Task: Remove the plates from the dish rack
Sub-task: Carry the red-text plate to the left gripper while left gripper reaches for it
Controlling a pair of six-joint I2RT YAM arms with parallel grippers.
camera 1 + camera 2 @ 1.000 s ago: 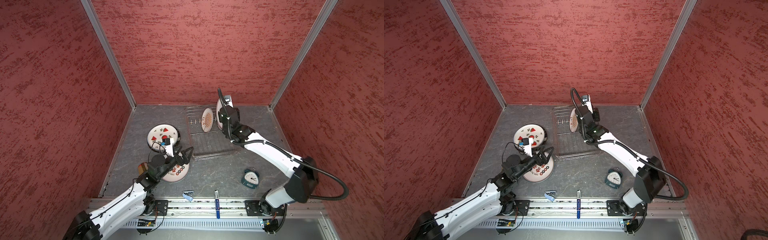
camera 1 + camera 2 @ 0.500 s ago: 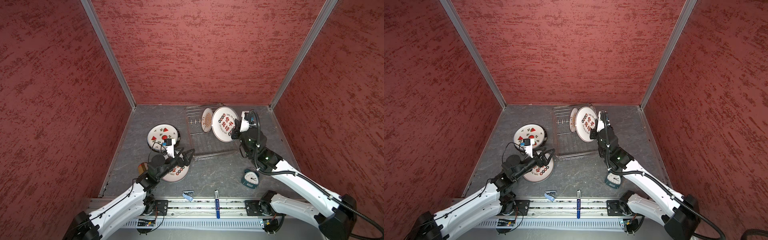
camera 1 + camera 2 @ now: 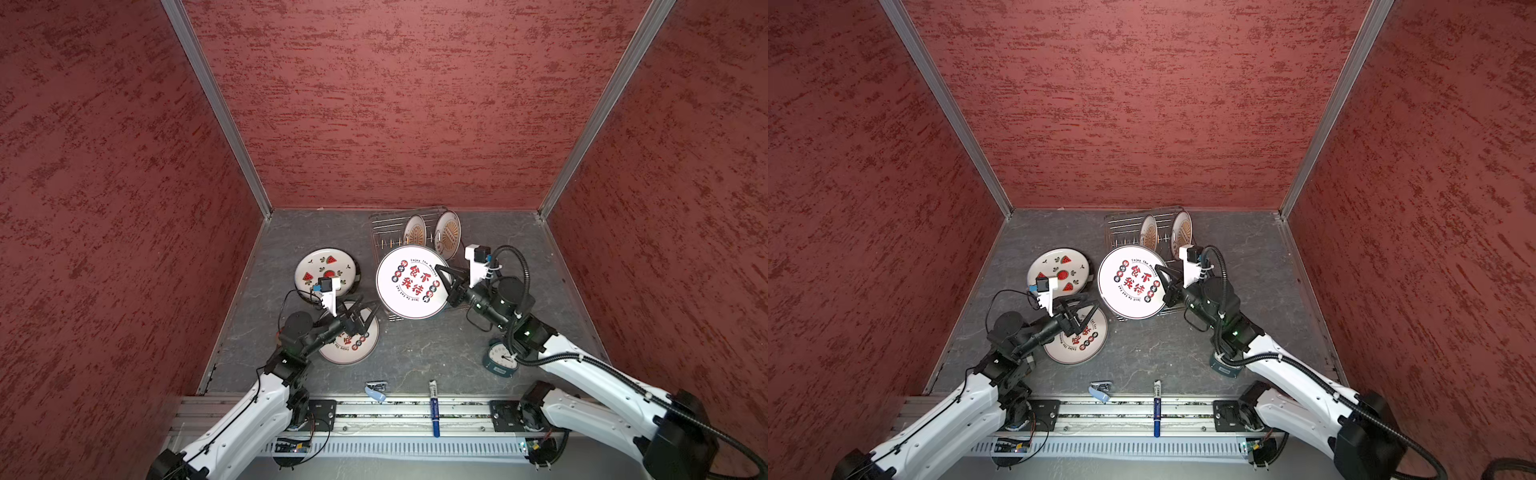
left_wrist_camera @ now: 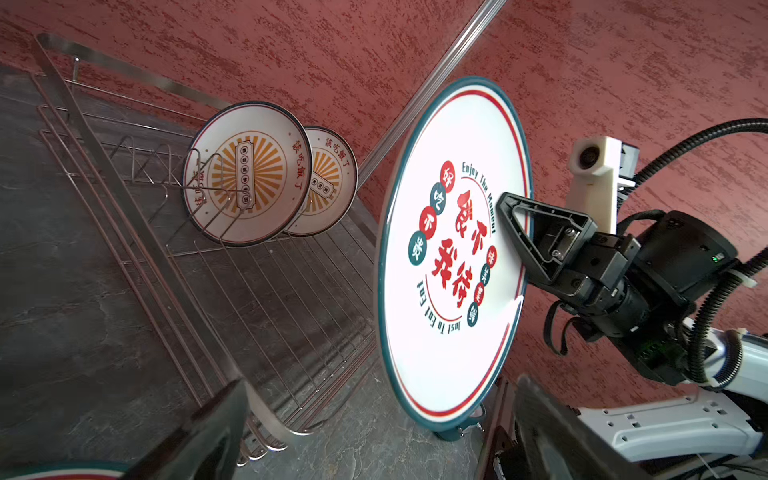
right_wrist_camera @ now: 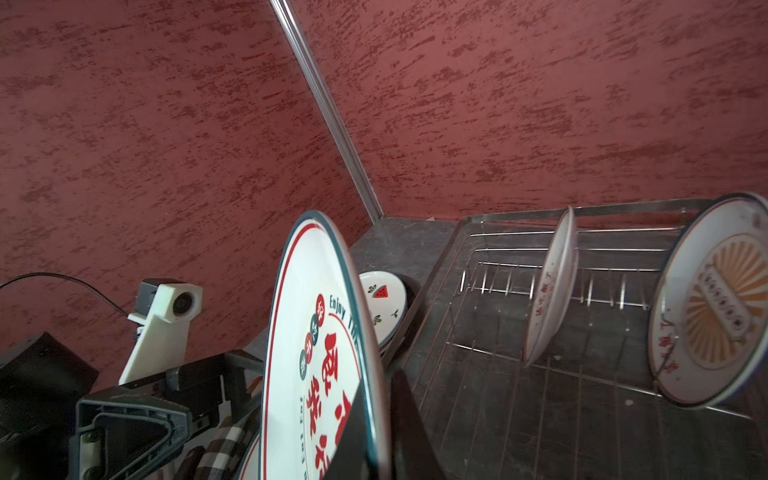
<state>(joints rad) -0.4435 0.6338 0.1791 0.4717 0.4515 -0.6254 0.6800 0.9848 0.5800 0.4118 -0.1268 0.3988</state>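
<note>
The left arm and right arm have white lower links and black joints. A ribbed black hose follows the right one; the right gripper has hollow triangular black fingers.

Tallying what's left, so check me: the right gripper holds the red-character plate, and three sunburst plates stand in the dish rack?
No: only two sunburst plates stand in the dish rack, as the left wrist view shows. The right gripper does hold the red-character plate.

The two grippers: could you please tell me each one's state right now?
Left gripper: open, holding nothing.
Right gripper: shut on the rim of the red-character plate.
</note>
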